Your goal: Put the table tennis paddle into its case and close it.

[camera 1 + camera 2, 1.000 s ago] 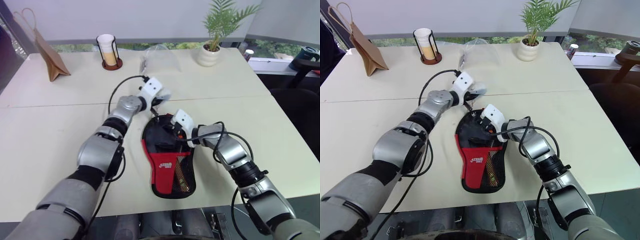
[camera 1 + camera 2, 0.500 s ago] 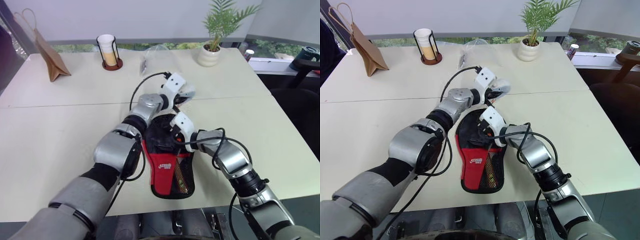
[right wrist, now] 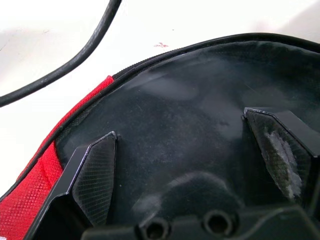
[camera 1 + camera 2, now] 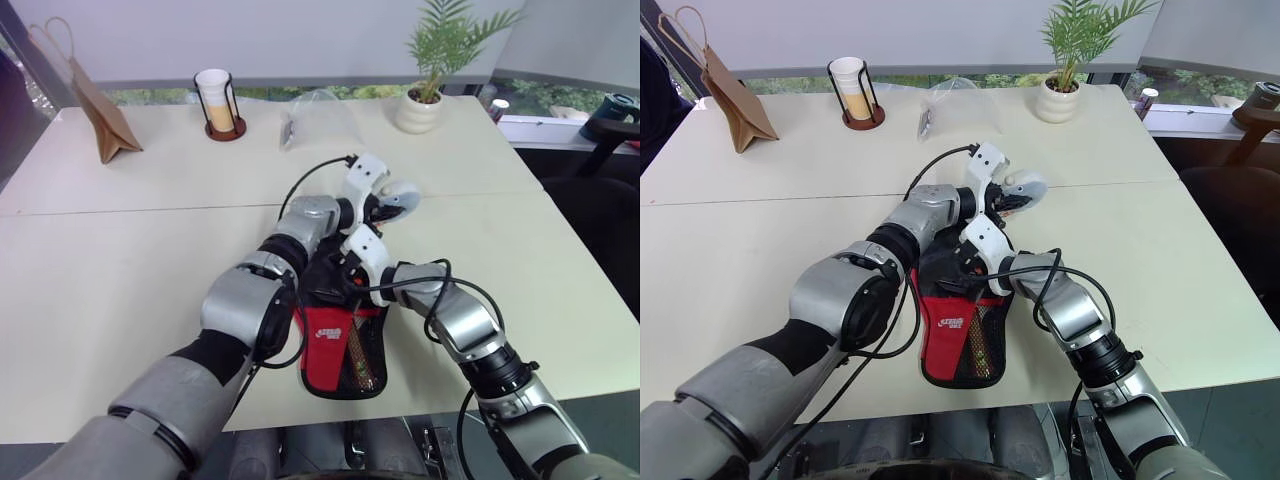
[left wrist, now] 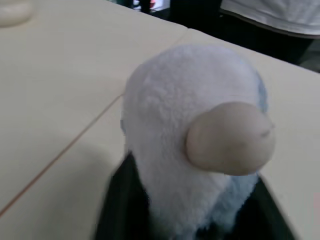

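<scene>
The wide cream desk [image 4: 120,270] carries a brown paper bag [image 4: 100,125], a cup in a black wire holder [image 4: 215,100], a clear plastic bag [image 4: 320,118] and a potted green plant [image 4: 425,95] along its far side. Near the front edge lies the paddle-shaped black fabric case [image 4: 340,340] with its red panel and mesh pocket; the paddle itself cannot be made out, presumably inside it. Over the last second the left gripper [image 4: 1012,192] has swept across the round end of the case to the right, carrying the pale grey fluffy pompom [image 5: 195,145] between its fingers, which suggests it is drawing the zip round to close it. The right gripper [image 3: 195,165] rests on the black fabric, fingers [image 3: 92,172] spread wide, steadying the case.
</scene>
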Controlling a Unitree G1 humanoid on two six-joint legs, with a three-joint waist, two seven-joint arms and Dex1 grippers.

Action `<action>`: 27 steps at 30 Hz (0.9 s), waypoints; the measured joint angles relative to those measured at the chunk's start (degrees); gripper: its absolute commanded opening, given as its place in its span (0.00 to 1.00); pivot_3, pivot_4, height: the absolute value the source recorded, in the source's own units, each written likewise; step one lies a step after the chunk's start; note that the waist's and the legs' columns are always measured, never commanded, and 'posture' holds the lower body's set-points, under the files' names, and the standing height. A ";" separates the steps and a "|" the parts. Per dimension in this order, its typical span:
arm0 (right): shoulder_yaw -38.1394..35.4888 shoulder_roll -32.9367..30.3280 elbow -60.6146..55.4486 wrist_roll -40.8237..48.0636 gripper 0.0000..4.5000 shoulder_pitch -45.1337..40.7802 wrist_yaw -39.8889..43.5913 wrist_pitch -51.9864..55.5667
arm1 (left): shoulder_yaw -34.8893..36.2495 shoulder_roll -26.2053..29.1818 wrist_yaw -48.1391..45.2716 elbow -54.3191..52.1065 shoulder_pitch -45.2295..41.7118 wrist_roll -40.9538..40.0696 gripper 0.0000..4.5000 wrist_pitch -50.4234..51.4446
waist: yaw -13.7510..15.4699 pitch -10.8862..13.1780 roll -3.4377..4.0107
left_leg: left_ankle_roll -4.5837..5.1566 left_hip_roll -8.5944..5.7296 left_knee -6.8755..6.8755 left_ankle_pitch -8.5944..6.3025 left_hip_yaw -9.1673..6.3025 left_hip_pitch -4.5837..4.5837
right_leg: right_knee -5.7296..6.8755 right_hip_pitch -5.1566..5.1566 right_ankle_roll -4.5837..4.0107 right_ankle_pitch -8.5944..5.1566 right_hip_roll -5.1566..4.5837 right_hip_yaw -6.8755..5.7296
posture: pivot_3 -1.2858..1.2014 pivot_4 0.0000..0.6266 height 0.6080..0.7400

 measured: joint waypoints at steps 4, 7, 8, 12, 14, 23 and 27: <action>0.01 0.00 0.43 0.03 1.00 -0.30 0.35 -0.18 | 0.11 0.64 -1.07 -0.45 -0.13 -0.51 0.99 0.15 | -0.09 -0.01 0.02 | 0.00 0.00 0.00 0.00 0.00 0.00 | 0.00 0.00 0.00 0.00 0.00 0.00 | 0.52 0.24 1.00; 0.01 -0.12 1.39 0.04 1.00 -0.86 1.22 -0.78 | 2.08 2.39 -1.54 -0.60 -0.97 -2.12 0.99 1.87 | -0.08 -0.02 0.03 | 0.00 0.00 -0.01 0.00 -0.02 0.00 | 0.00 0.00 0.00 0.00 0.00 0.00 | 0.52 0.24 1.00; 0.01 -0.20 1.85 0.04 1.00 -1.12 1.60 -1.00 | 3.56 3.13 -1.77 -0.60 -1.50 -3.48 0.99 3.60 | -0.08 -0.02 0.03 | 0.00 0.00 -0.01 0.00 -0.02 0.00 | 0.00 0.00 0.00 0.00 0.00 0.00 | 0.52 0.24 1.00; 0.00 -0.78 2.92 0.04 1.00 -1.61 2.68 -2.18 | 7.45 5.06 -1.51 -1.08 -3.25 -7.32 0.99 8.26 | -0.05 -0.03 0.03 | 0.00 -0.01 -0.01 0.00 -0.05 0.01 | -0.01 0.05 0.02 -0.01 -0.01 0.00 | 0.52 0.24 1.00; 0.00 -0.82 3.12 0.04 1.00 -1.73 2.95 -2.39 | 9.13 5.60 -0.42 -1.11 -3.48 -9.01 0.99 9.92 | -0.05 -0.03 0.03 | 0.00 -0.02 -0.01 0.00 -0.05 0.01 | -0.01 0.05 0.07 0.03 -0.01 0.00 | 0.52 0.24 1.00; -0.95 -1.56 4.97 0.77 1.00 -3.17 5.27 -3.54 | 1.77 13.28 -6.64 -3.93 -1.53 -3.20 0.99 0.76 | 0.07 -0.03 0.03 | 0.00 -0.02 -0.01 0.00 -0.01 -0.02 | 0.00 0.03 0.08 0.04 -0.02 -0.01 | 0.52 0.24 1.00; -2.58 -3.74 2.13 1.95 1.00 -3.18 5.54 -0.09 | -2.78 17.76 -15.36 -5.91 2.72 -0.63 0.99 -5.26 | 0.26 0.00 0.03 | -0.01 -0.04 0.01 0.00 0.01 -0.21 | -0.02 -0.13 -0.01 0.00 -0.07 0.00 | 0.52 0.24 1.00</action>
